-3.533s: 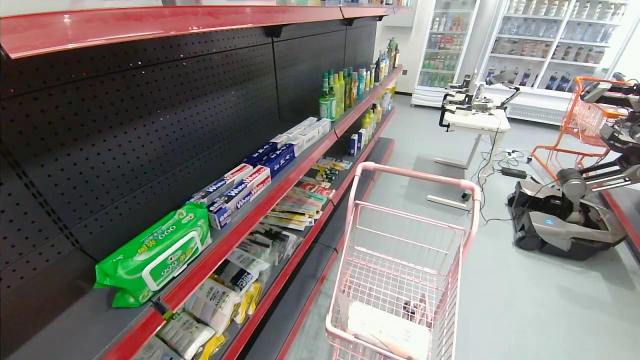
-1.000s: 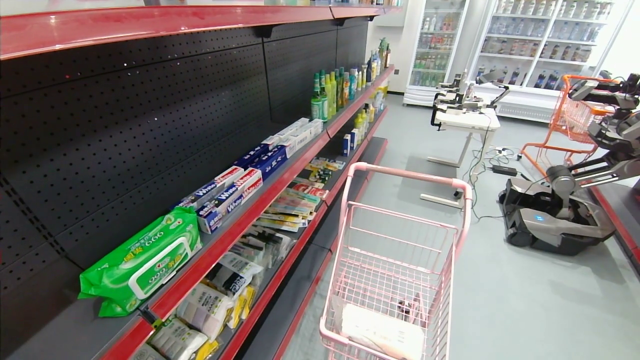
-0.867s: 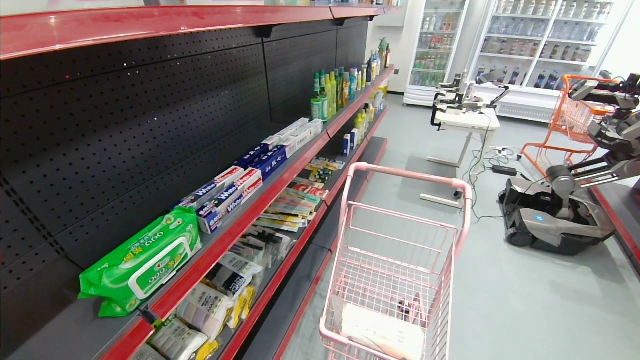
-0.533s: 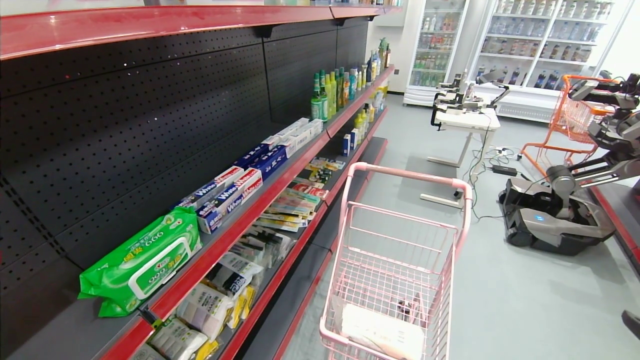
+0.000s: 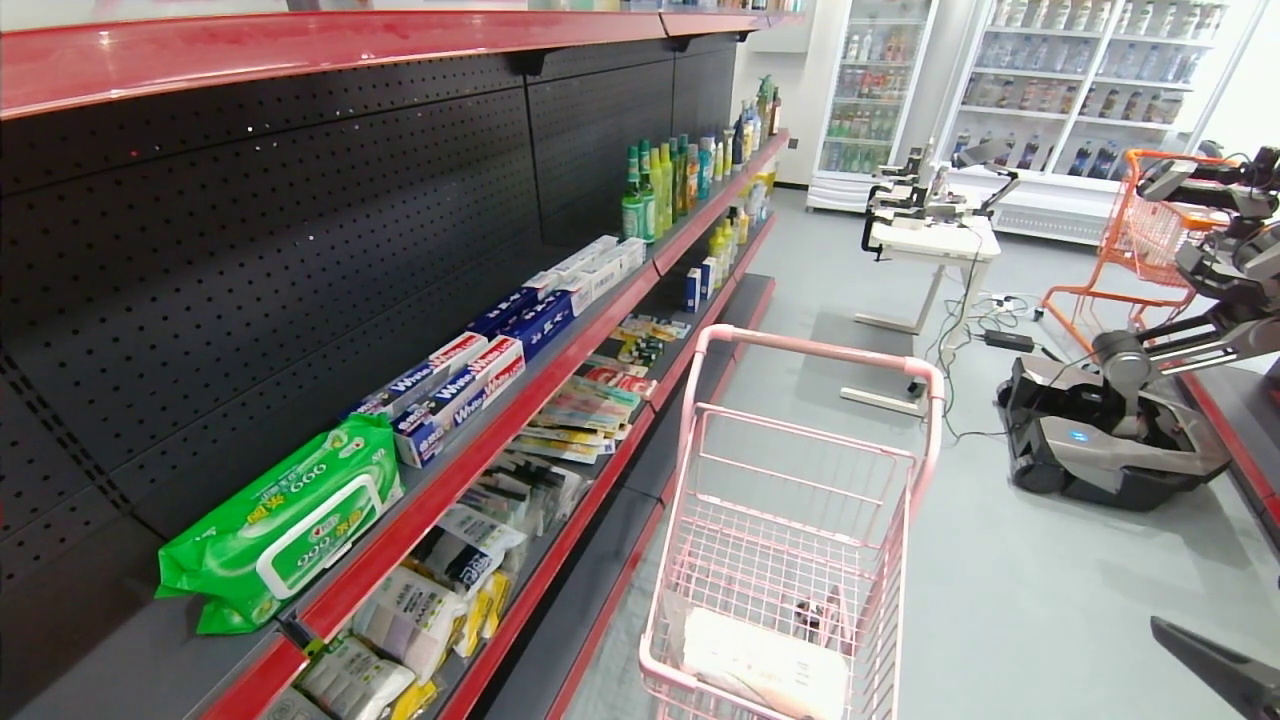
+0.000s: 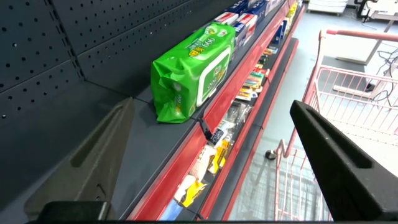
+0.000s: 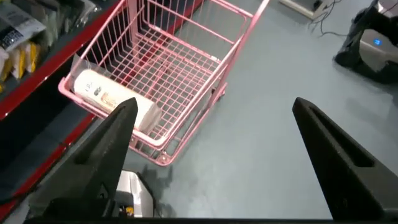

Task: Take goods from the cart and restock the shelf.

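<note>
A pink wire cart (image 5: 820, 350) stands in the aisle beside the red-edged shelf (image 5: 480, 460). A white wrapped pack (image 5: 765, 665) lies in the cart's near end, next to a small dark item (image 5: 815, 615). On the middle shelf board lies a green wipes pack (image 5: 280, 520), with toothpaste boxes (image 5: 460, 385) beyond it. My left gripper (image 6: 211, 102) is open near the shelf board, short of the green wipes pack (image 6: 196, 68). Open and holding nothing, my right gripper (image 7: 212, 102) hangs above the floor beside the cart (image 7: 186, 68), with the white pack (image 7: 115, 99) below it. One of its fingers (image 5: 1210, 668) pokes in at the lower right.
Lower shelves hold packets and toothbrush cards (image 5: 590, 410); bottles (image 5: 665, 185) stand farther along. Another robot (image 5: 1110, 440), an orange cart (image 5: 1160, 230), a white desk (image 5: 935, 240) and floor cables (image 5: 1000, 335) sit across the aisle. Grey floor (image 5: 1040, 600) lies open to the cart's right.
The head camera shifted slightly before the last second. Since then a dark finger of my right gripper has come up into the head view's lower right corner. Goods and cart have not moved.
</note>
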